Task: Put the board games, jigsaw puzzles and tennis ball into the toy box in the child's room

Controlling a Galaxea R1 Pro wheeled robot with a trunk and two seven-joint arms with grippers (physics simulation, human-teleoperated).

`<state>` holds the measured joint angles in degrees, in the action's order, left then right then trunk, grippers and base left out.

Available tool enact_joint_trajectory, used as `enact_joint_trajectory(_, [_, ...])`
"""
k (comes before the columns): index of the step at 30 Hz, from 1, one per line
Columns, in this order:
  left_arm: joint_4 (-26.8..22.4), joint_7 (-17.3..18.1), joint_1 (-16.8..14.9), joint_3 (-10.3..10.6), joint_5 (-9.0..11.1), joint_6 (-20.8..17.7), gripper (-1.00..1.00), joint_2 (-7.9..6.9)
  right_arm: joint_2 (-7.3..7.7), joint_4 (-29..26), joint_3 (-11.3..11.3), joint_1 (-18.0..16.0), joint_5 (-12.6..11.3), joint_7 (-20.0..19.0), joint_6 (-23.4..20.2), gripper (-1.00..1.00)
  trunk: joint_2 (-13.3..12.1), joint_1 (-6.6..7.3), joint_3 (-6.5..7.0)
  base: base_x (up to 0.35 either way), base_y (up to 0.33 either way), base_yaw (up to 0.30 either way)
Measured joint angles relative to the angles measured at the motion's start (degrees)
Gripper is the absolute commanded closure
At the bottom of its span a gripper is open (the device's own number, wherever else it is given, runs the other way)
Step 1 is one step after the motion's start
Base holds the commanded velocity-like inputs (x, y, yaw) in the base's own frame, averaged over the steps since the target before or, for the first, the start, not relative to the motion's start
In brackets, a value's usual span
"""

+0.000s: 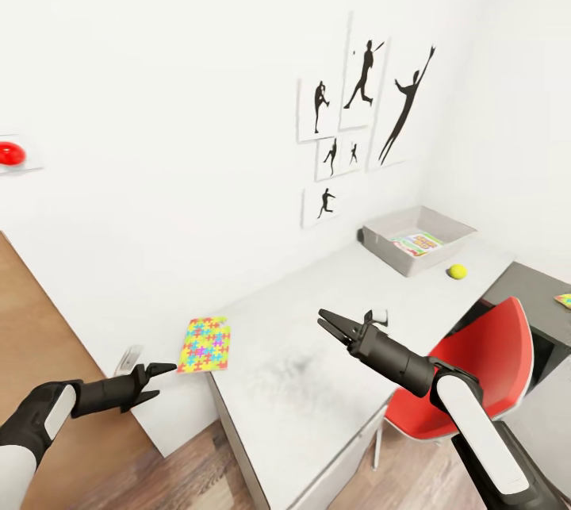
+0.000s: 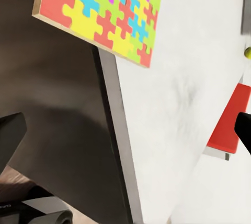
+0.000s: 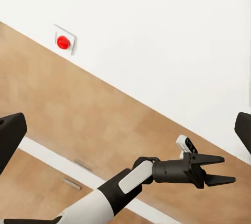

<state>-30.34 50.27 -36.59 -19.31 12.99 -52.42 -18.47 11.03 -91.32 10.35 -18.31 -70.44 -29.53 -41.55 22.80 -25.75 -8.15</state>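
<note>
A multicoloured jigsaw puzzle [image 1: 205,344] [image 2: 104,10] lies on the near left corner of the table [image 1: 317,351] [image 2: 172,104], overhanging its edge. My left gripper [image 1: 165,381] [image 2: 125,135] [image 3: 212,166] hovers open just left of it, off the table. Over the table's middle my right gripper [image 1: 322,320] [image 3: 125,132] stands open and holds nothing. The toy box [image 1: 388,244] sits at the far end against the wall with a board game [image 1: 418,242] inside. The tennis ball [image 1: 457,271] [image 2: 248,52] rests on the table in front of the box. A second jigsaw puzzle [image 1: 565,300] lies on the dark cabinet at the right edge.
A red chair [image 1: 476,367] [image 2: 230,119] is tucked in at the table's right side, under my right arm. Silhouette pictures [image 1: 357,113] hang on the white wall behind. A red button [image 1: 11,153] [image 3: 63,42] is on the wall at the left. Wood floor [image 1: 47,335] lies beside the table.
</note>
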Motion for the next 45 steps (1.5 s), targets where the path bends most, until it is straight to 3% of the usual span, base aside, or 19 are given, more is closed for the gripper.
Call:
enact_joint_trajectory(20, [0.0,0.1,0.0,0.0,0.0,0.1,-1.00,0.00,0.01,0.0,-0.2,0.0,0.0,0.0,0.0,-1.00,0.0,0.00,0.00,0.000,-0.085,0.000])
enact_joint_trajectory(45, [0.0,0.4,0.0,0.0,0.1,0.0,-1.00,-0.33,0.01,0.0,-0.2,0.0,0.0,0.0,0.0,-1.00,0.0,0.00,0.00,0.000,-0.005,0.000])
